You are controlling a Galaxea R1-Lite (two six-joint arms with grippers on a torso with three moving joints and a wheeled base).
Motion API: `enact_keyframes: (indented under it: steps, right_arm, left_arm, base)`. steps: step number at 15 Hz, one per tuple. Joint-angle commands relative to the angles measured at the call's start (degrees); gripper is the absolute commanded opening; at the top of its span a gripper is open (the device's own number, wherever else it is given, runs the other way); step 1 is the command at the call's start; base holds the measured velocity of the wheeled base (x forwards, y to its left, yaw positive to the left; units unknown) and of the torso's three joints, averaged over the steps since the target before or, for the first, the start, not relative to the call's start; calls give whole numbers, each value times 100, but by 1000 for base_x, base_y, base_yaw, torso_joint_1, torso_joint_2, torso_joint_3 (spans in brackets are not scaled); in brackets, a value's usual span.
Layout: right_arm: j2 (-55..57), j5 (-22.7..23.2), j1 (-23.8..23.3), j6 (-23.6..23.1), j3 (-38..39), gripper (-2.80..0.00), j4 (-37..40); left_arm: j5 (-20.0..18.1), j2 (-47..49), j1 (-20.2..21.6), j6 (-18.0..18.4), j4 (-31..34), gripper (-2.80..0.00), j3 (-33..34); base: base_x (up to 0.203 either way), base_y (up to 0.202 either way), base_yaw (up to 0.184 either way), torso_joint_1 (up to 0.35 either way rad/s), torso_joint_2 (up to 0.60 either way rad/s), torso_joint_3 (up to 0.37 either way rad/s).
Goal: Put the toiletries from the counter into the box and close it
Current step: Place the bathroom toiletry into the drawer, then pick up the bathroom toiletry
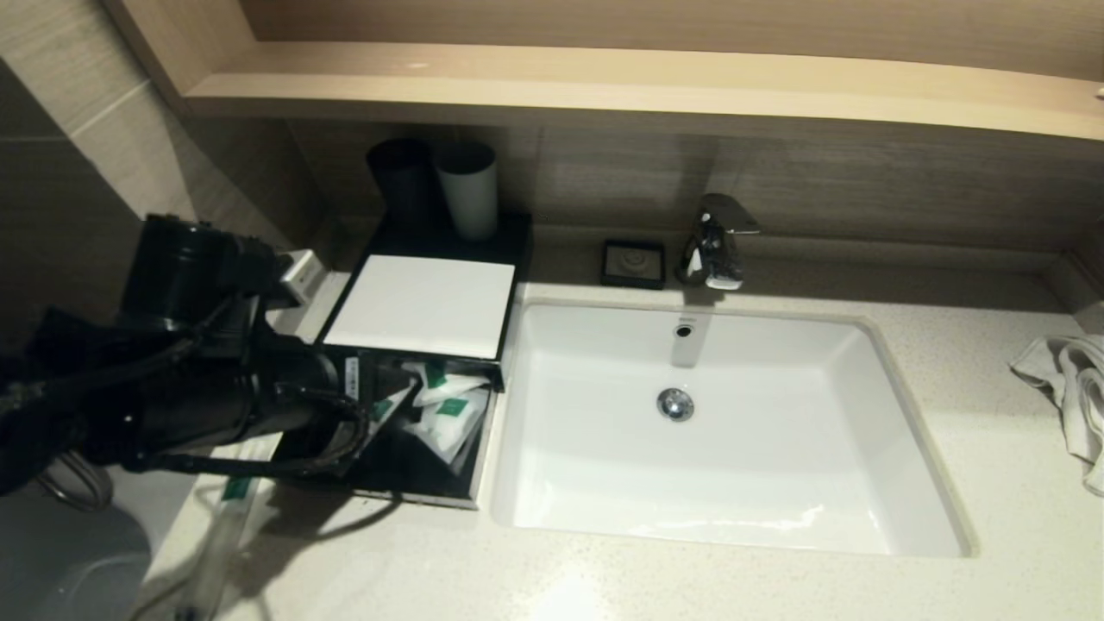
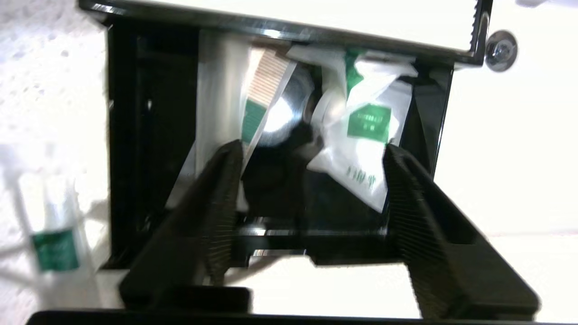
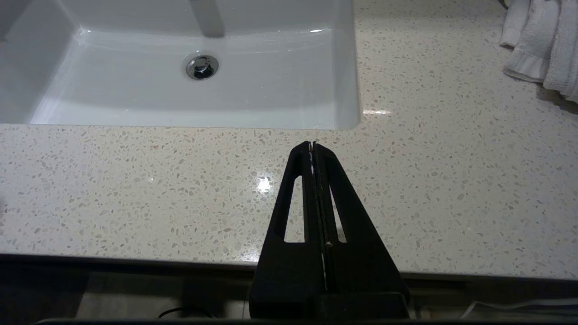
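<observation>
A black box [image 1: 517, 237] with a white top [image 1: 423, 302] stands left of the sink. Its drawer [image 1: 423, 487] is pulled open and holds several white packets with green labels [image 1: 444, 405]. In the left wrist view my left gripper [image 2: 311, 149] is open and empty, just above the drawer's front wall [image 2: 280, 239], its fingers either side of the packets [image 2: 365, 131]. A clear toiletry packet with a green label [image 2: 54, 225] lies on the counter beside the box; it also shows in the head view [image 1: 228, 509]. My right gripper [image 3: 312, 144] is shut and empty over the counter's front edge.
The white sink [image 1: 724, 526] and faucet [image 1: 714, 241] lie right of the box. Two cups [image 1: 470, 185] stand on the box's back. A soap dish [image 1: 634, 263] sits behind the sink. A white towel [image 1: 1069, 388] lies at the far right. A wooden shelf [image 1: 604, 86] overhangs.
</observation>
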Motion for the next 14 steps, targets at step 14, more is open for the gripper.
enact_keyframes:
  steps: [14]
  right_arm:
    - [0,0,2,1,0,-280,0]
  left_arm:
    - [-4,-1201,1611,918,1177,-280,855]
  base:
    - [0,0,0,0,0,0]
